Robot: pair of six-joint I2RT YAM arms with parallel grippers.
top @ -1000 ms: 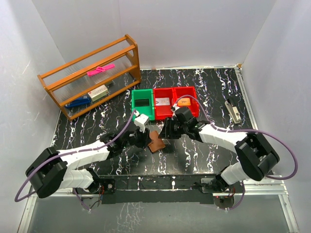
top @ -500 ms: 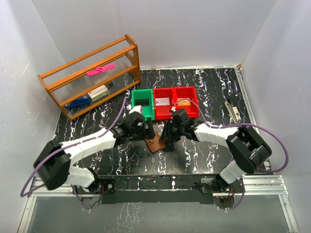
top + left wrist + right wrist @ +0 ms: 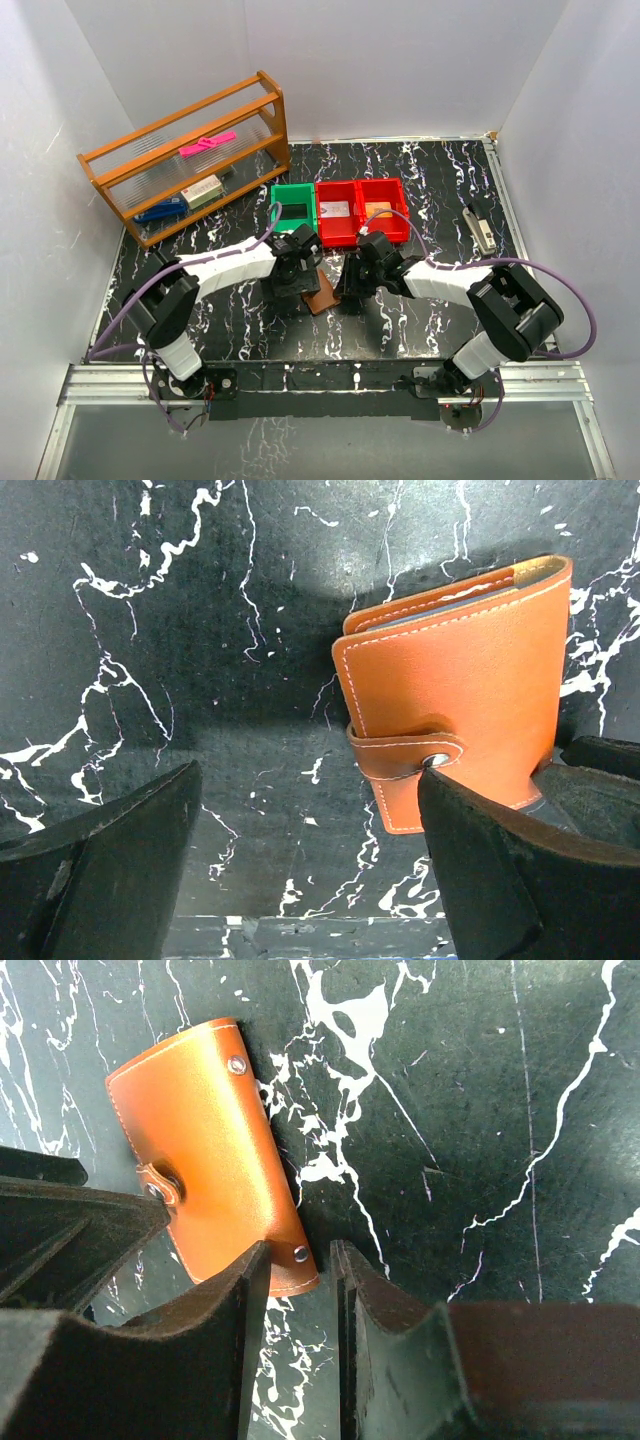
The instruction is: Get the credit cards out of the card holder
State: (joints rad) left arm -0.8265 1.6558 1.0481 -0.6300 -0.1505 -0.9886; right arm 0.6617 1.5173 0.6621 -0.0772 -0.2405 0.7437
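Item: wallet (image 3: 322, 294), brown leather, snapped shut, flat on the bench (image 3: 430, 180) mid-scene (just near of the red bins (image 3: 357, 215)). My left jaws: wide open beside it. My right jaws: narrowed around its corner; whether they grip, I cannot tell.

Card holder (image 3: 460, 670) — orange-brown leather, pale stitching (silver snap studs). Table (image 3: 420, 170): black marble pattern, white veining. Green bin (image 3: 277, 212), red bins (image 3: 358, 200) — plain colours. Rack (image 3: 185, 160): honey-brown wood, with a pink item (image 3: 207, 144) on it.
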